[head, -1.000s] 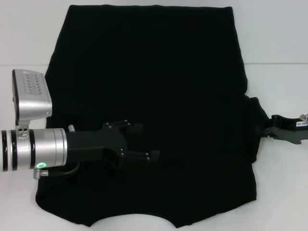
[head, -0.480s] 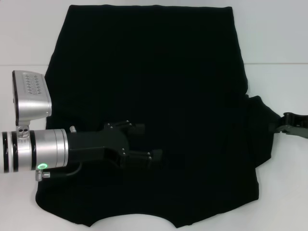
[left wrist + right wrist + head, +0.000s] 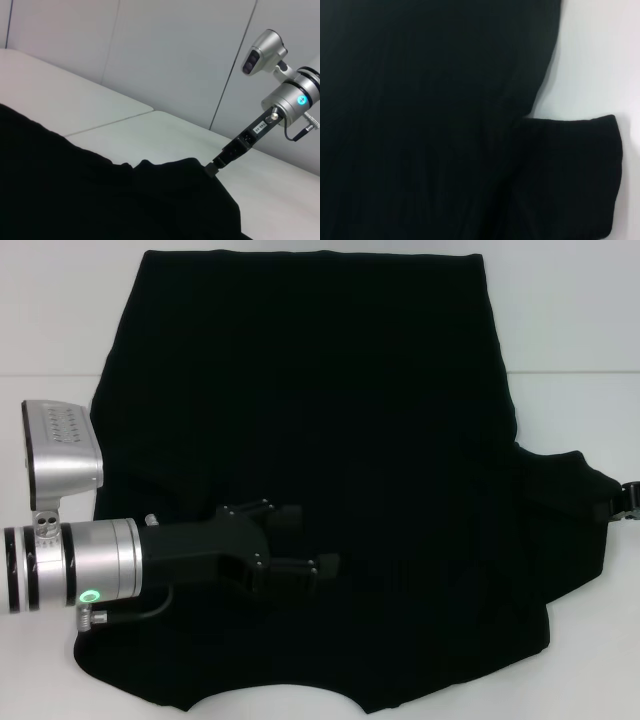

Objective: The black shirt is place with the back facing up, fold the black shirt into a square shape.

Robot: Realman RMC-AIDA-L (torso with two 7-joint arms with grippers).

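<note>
Pulling the right sleeve (image 3: 565,490) outward works best if I draw it low and level, my right gripper (image 3: 628,502) pinching its tip at the right edge. My left gripper (image 3: 315,540), fingers spread, hovers over the black shirt (image 3: 320,390), plain, matte, lying flat across the white table (image 3: 570,330).

A bare lab or robot test cell, by the look of it; a plain white table (image 3: 580,320) fills the head view's edges; in the left wrist view, pale seamed wall panels (image 3: 175,55) stand behind it, unfurnished, undecorated.
</note>
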